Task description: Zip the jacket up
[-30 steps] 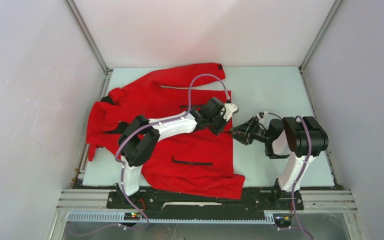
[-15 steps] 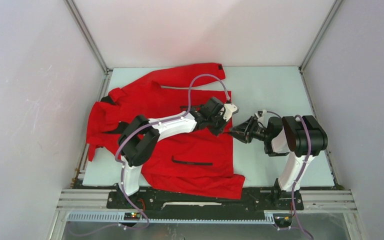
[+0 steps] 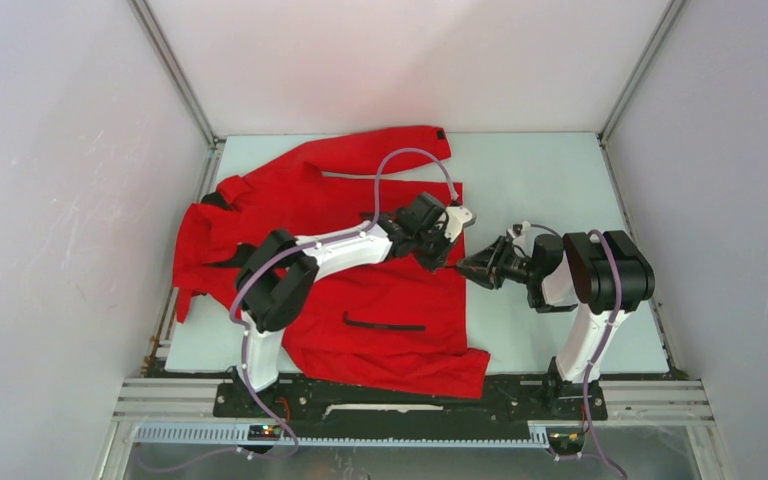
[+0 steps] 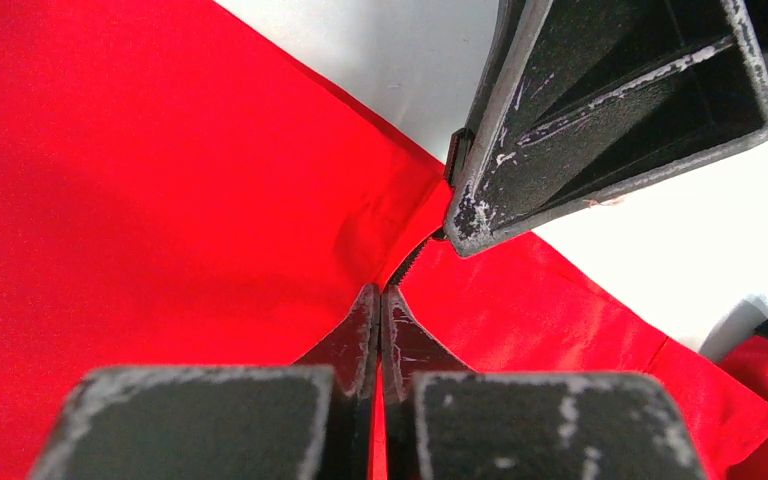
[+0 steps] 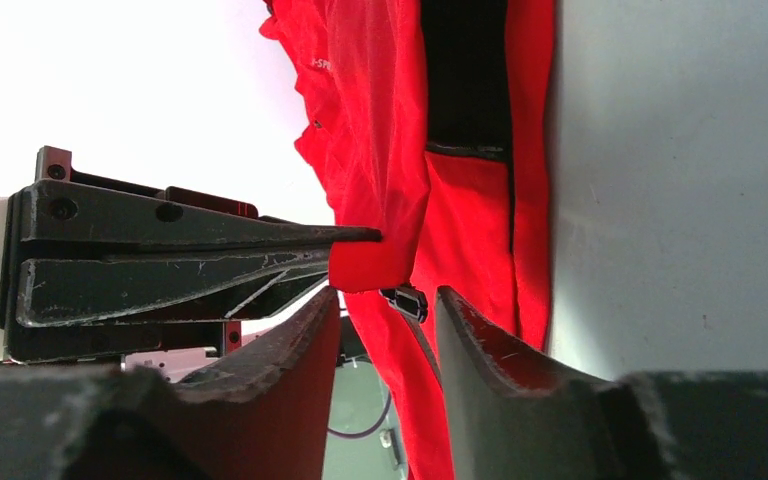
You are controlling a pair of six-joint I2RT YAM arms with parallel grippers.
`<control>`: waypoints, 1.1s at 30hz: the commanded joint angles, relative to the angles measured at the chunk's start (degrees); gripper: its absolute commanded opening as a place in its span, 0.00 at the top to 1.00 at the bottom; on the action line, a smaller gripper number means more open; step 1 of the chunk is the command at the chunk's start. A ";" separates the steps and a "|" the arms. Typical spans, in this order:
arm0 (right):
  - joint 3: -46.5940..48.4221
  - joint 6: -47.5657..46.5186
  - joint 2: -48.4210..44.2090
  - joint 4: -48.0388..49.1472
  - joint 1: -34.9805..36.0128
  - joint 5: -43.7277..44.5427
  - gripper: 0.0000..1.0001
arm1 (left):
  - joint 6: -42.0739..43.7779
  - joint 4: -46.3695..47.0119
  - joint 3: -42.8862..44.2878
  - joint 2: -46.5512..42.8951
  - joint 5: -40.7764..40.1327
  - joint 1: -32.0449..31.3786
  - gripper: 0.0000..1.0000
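The red jacket (image 3: 360,290) lies spread on the left part of the table, with two black pocket zips (image 3: 385,325) showing. My left gripper (image 3: 447,255) reaches over it to its right edge and is shut on a fold of red fabric (image 4: 260,200) beside the black front zipper teeth (image 4: 415,262). My right gripper (image 3: 470,268) points left at that same edge, right next to the left one. Its fingers are open, with the small black zipper slider (image 5: 407,300) and red fabric (image 5: 460,230) between them, not pinched. The left gripper's fingers (image 5: 190,260) show holding the fold.
The light table (image 3: 540,180) is bare to the right of the jacket. White walls and metal corner posts (image 3: 175,80) enclose it. A red sleeve (image 3: 380,145) lies toward the back. The right gripper's finger (image 4: 600,110) fills the upper right of the left wrist view.
My right gripper has edged a little left, closer to the jacket's edge and the left gripper. The left gripper has kept its hold and barely moved.
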 commanded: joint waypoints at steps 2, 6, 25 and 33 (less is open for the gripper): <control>0.71 -1.24 -0.51 1.06 0.12 -0.22 0.63 | -1.10 0.54 4.39 -3.59 3.51 0.19 1.00; -0.19 -1.36 -0.89 1.52 0.11 -0.09 0.56 | -1.09 0.40 4.48 -3.61 3.44 0.32 1.00; 2.81 2.52 1.65 4.96 -0.04 -0.02 0.60 | -1.08 0.61 4.07 -3.92 5.29 0.36 1.00; 4.32 3.69 3.11 5.71 0.01 -0.03 0.65 | -1.08 0.77 3.56 -4.36 5.42 0.30 1.00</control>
